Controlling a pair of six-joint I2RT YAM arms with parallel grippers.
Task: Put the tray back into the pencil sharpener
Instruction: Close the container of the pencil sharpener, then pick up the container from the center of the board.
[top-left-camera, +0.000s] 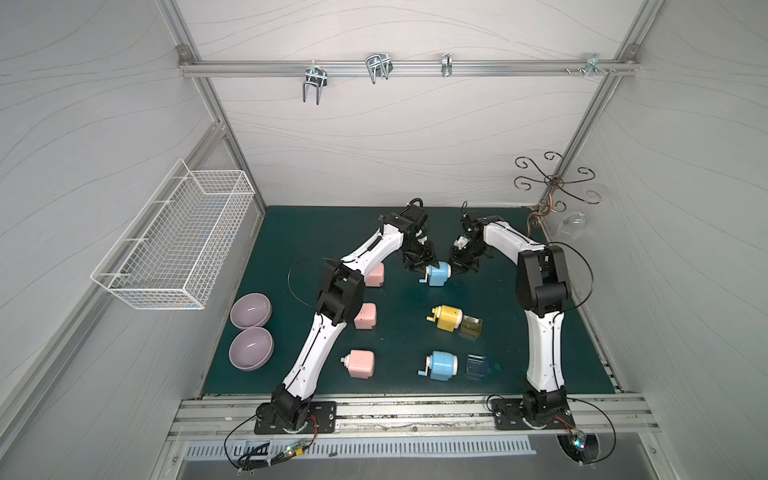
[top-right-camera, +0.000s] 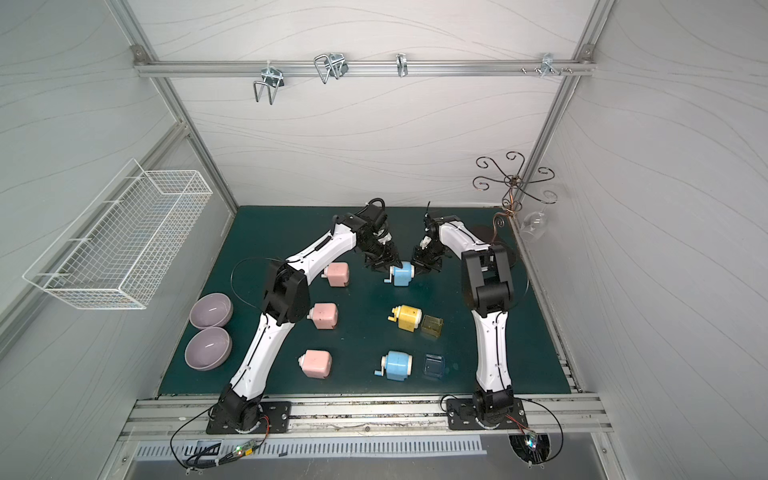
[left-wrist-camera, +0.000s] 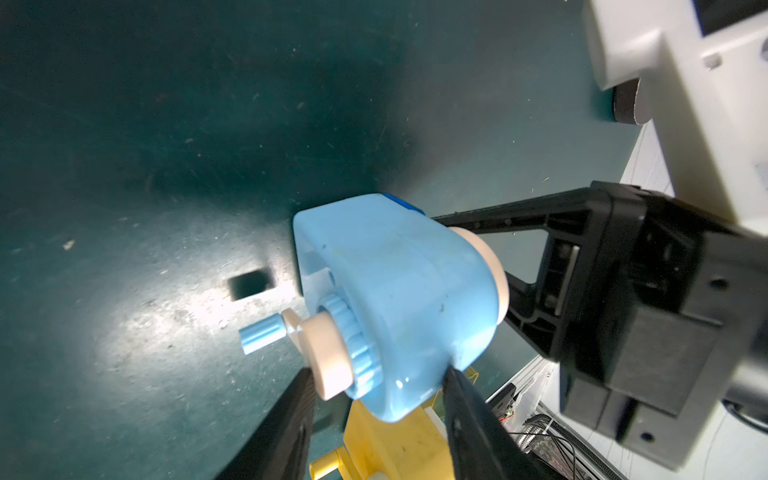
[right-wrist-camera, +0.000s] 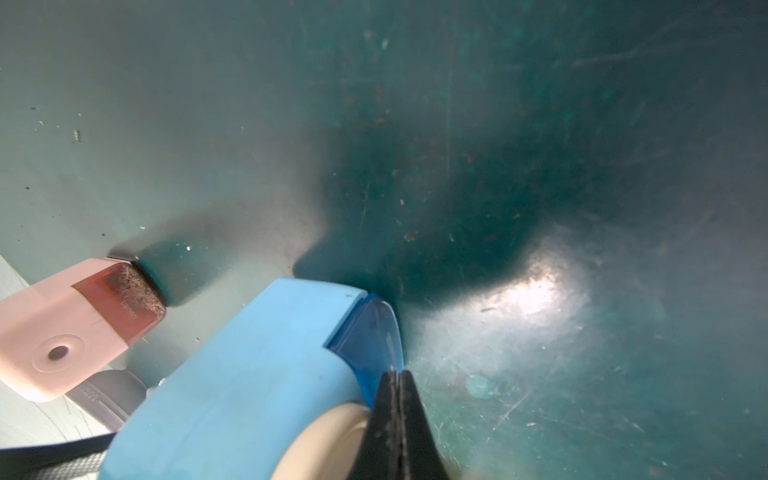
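A light blue pencil sharpener (top-left-camera: 437, 274) (top-right-camera: 402, 274) with a cream crank stands at the far middle of the green mat. My left gripper (top-left-camera: 420, 266) (left-wrist-camera: 378, 374) is shut on its body (left-wrist-camera: 399, 291), one finger at the crank end and one on the blue shell. The dark blue see-through tray (right-wrist-camera: 370, 332) sits in the sharpener's slot, its face nearly level with the shell (right-wrist-camera: 249, 374); only a sliver of the tray (left-wrist-camera: 401, 201) shows in the left wrist view. My right gripper (top-left-camera: 461, 268) (right-wrist-camera: 397, 374) is shut and empty, its tips against the tray's edge.
On the mat nearer the front lie a yellow sharpener (top-left-camera: 446, 318) with its tray (top-left-camera: 471, 327) beside it and a second blue sharpener (top-left-camera: 442, 365) next to a blue tray (top-left-camera: 478, 365). Three pink sharpeners (top-left-camera: 361, 363) stand at the left, two purple bowls (top-left-camera: 251, 347) beyond them.
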